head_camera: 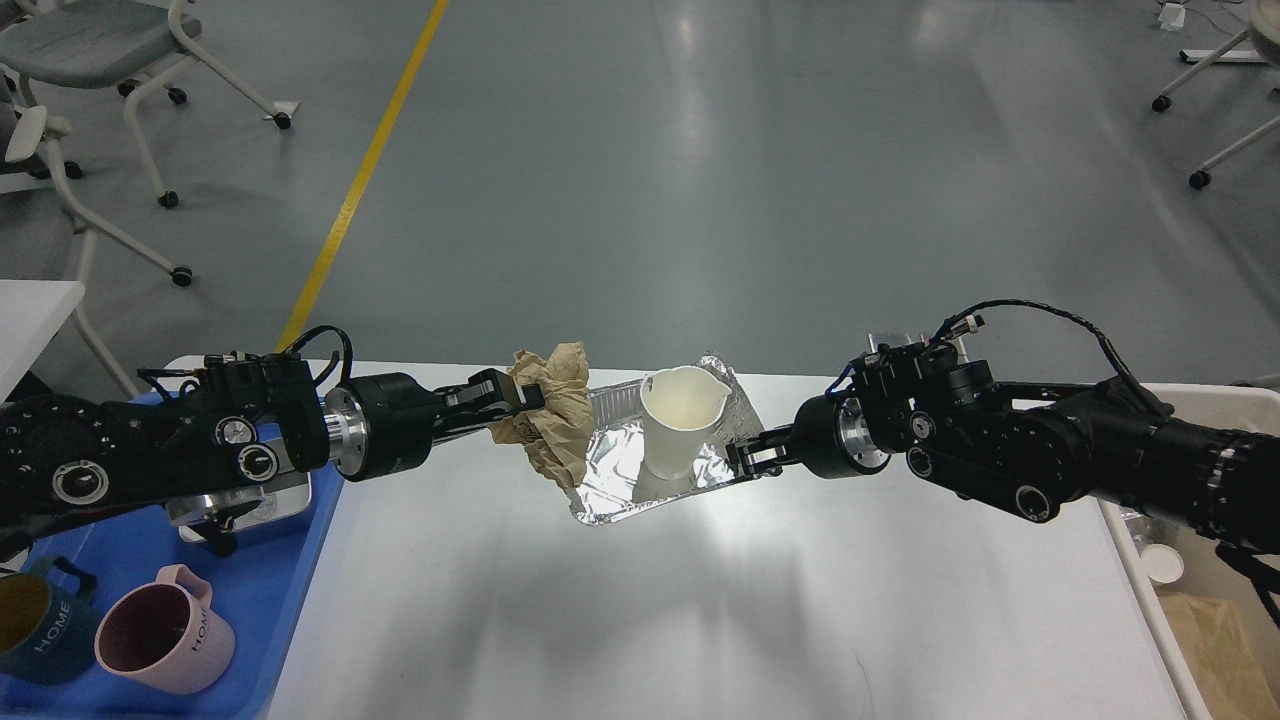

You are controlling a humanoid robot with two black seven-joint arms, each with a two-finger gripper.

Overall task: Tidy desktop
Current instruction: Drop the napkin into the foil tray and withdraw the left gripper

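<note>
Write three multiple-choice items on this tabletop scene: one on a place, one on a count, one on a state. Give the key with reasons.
1. Where does the white paper cup stand?
A. in the foil tray
B. in the blue tray
C. on the floor

2. How many mugs lie in the blue tray?
A. none
B. two
C. four

3. What is the left tool doing?
A. hanging open over the mugs
B. gripping crumpled brown paper
C. holding the white cup

Key: 1 A, the cup sits upright inside the foil, held above the desktop. 2 B, a pink mug and a dark teal mug show there. 3 B, its fingers close on the paper's edge, while the right tool pinches the foil's rim.
</note>
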